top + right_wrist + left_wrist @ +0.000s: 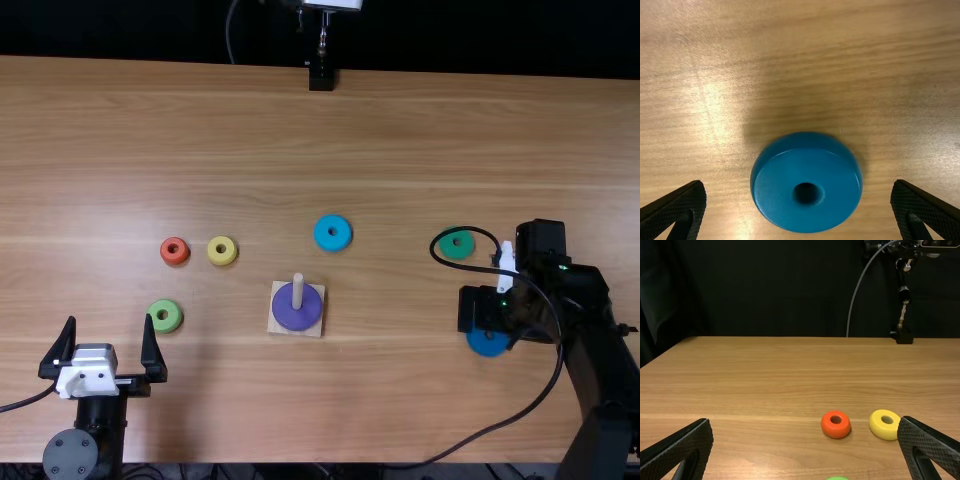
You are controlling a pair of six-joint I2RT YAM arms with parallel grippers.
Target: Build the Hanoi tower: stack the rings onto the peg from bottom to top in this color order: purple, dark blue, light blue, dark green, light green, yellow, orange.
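We see the left tool (110,317) with its two fingers spread wide apart, their inner faces finely textured. Past them, an orange ring (835,431) lies flat on the light wood counter (765,380), and we find a yellow ring (883,430) near it, with a gap between them. One fingertip overlaps the yellow ring's edge in our line of sight. Closer to us, a sliver of a green ring (837,478) shows at the view's edge. Beyond the counter, we see a dark backdrop (780,285) and a thin grey cable (855,292).
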